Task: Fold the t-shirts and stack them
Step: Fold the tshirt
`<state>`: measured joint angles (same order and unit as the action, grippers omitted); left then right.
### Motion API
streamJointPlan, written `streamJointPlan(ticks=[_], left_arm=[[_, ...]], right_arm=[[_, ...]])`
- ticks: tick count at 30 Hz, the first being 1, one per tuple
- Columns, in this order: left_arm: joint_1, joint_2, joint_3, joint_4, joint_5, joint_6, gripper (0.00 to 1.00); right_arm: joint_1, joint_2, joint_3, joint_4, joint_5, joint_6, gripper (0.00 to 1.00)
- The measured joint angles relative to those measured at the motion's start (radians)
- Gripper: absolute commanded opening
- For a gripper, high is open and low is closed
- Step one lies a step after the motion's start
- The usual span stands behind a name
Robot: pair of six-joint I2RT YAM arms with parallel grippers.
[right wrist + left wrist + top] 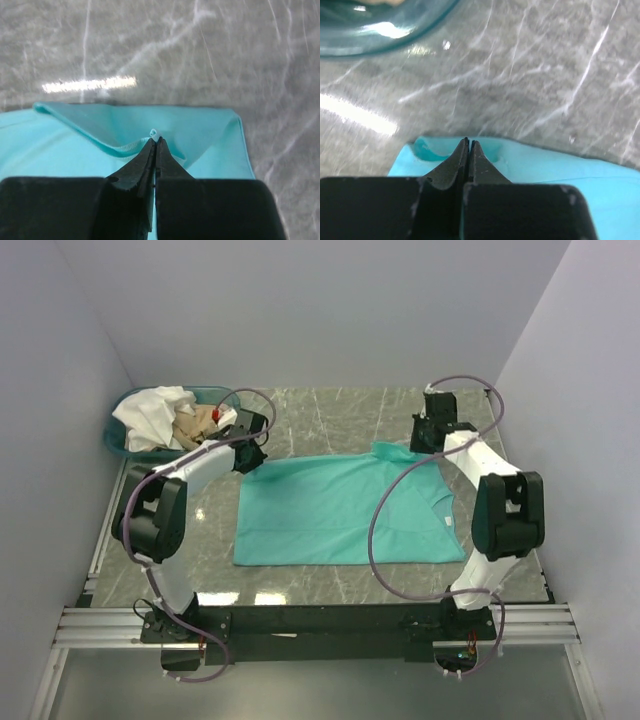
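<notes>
Basket (118, 435), far left: white shirt (150, 415) and tan shirt (195, 426) heaped inside. Left pincer (469, 145) clamped tight on the teal shirt's (340, 510) far left corner. Teal shirt spread flat, centre of tabletop (330, 410). Right pincer (155, 142) clamped tight on its far right corner.

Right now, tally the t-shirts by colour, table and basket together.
teal t-shirt, spread on the table: 1
white t-shirt, bunched in the basket: 1
tan t-shirt, in the basket: 1
Total: 3
</notes>
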<state>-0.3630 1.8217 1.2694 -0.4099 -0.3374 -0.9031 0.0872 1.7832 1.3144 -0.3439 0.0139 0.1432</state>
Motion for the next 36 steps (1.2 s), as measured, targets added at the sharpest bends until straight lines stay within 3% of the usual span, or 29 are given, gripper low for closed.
streamJointPlan(ticks=[10,16,36], left_arm=[[-0.045,-0.134,-0.165,0.035,0.000,-0.029,0.01],[-0.053,-0.218,-0.238,0.038,-0.009,-0.053,0.01],[-0.053,-0.346,-0.360,0.055,-0.033,-0.064,0.01]], right_arm=[[0.000,-0.303,-0.261,-0.017,0.082,0.078,0.00],[0.000,-0.450,-0.312,-0.063,0.121,0.124,0.00],[0.000,-0.679,-0.483,-0.194,0.151,0.203,0.00]])
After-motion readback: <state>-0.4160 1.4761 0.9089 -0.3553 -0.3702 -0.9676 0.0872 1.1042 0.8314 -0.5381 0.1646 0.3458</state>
